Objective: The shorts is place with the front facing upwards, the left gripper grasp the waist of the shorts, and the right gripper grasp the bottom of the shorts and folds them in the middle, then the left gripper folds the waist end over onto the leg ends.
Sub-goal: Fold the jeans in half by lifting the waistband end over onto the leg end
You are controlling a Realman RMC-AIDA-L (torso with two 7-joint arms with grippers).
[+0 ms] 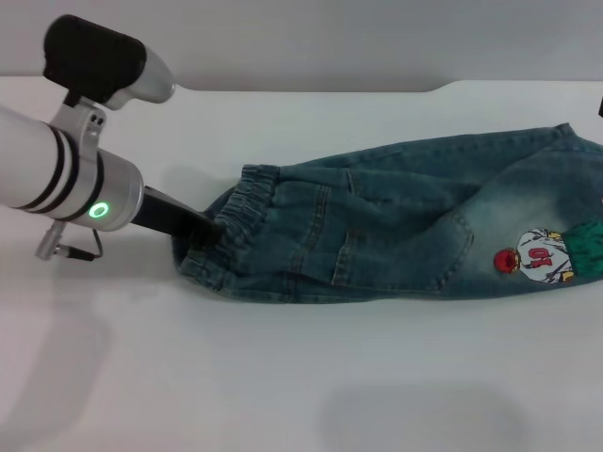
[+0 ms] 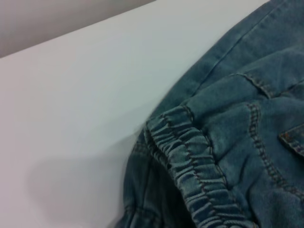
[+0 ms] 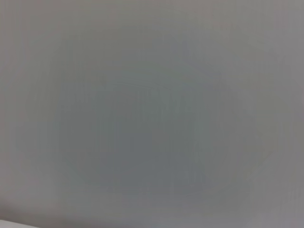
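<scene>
The blue denim shorts point(image 1: 405, 226) lie flat on the white table, folded lengthwise into one long strip. Their puckered waist point(image 1: 247, 209) points to the left, and in the left wrist view the same gathered waist point(image 2: 194, 166) shows close up at the lower right. The leg ends point(image 1: 586, 151) reach the right edge of the head view and are partly cut off. A red, white and green cartoon patch point(image 1: 537, 256) sits near them. My left gripper point(image 1: 203, 231) is at the waist's outer edge, shut on the bunched denim, its tips buried in the cloth. The right gripper is out of view.
The white table point(image 1: 301, 377) spreads in front of the shorts and to their left. Its far edge meets a grey wall point(image 1: 301, 38) at the back. The right wrist view holds only a plain grey surface point(image 3: 152, 114).
</scene>
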